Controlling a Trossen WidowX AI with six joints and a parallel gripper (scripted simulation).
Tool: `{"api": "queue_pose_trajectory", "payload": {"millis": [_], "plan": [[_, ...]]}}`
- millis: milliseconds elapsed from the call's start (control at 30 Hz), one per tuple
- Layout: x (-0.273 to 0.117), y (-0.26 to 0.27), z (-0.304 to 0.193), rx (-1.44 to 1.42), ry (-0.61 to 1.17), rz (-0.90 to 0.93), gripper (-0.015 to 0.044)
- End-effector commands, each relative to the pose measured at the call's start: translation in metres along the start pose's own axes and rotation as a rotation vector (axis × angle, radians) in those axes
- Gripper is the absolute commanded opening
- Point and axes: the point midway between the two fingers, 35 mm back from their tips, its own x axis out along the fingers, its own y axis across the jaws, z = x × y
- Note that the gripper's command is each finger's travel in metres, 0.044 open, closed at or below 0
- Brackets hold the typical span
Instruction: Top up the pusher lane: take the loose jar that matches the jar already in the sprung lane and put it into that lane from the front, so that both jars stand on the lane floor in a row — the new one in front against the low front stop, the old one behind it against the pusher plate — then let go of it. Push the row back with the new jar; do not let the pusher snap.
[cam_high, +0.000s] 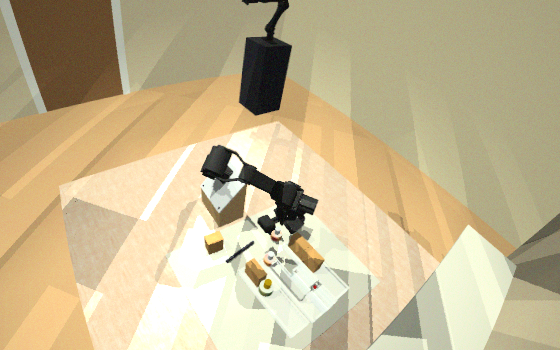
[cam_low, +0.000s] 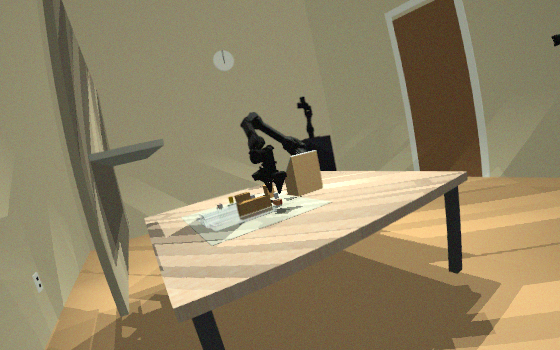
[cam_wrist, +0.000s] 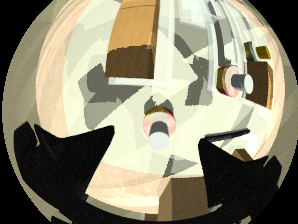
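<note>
Round pink-and-amber jar with a grey cap (cam_high: 276, 234) (cam_low: 277, 202) (cam_wrist: 159, 125), standing upright right below the black two-fingered gripper (cam_high: 282, 225) (cam_low: 275, 192) (cam_wrist: 157, 137), whose fingers are spread wide, gripping nothing! Near them sits a long brown block (cam_high: 306, 253) (cam_low: 254, 206) (cam_wrist: 132, 40).

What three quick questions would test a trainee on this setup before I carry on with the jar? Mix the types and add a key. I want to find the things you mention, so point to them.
1. True or false: the hand (cam_high: 281, 224) (cam_low: 275, 192) (cam_wrist: 157, 137) is shut on a jar.

2. Which thing shows between the fingertips in the wrist view?
A) the cube
B) the yellow-capped jar
C) the loose jar (cam_high: 276, 235) (cam_low: 278, 202) (cam_wrist: 159, 125)

3. Fill in the missing word: the black stick (cam_high: 240, 251) (cam_wrist: 227, 135) lies between the tray (cam_high: 291, 331) (cam_low: 215, 220) (cam_wrist: 132, 81) and the small orange ____.

Key: 1 false; 2 C; 3 cube.
</note>
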Motion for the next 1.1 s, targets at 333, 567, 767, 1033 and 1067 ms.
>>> {"api": "queue_pose_trajectory", "payload": {"millis": [333,567,767,1033,1067], "plan": [[0.023,-0.001,-0.004,-0.013,0.010,-0.010,0.0440],[0.034,-0.002,-0.004,-0.014,0.010,-0.011,0.0440],[0.040,-0.002,-0.004,-0.014,0.010,-0.012,0.0414],[0.040,-0.002,-0.004,-0.014,0.010,-0.012,0.0204],[0.040,-0.002,-0.004,-0.014,0.010,-0.012,0.0197]]}}
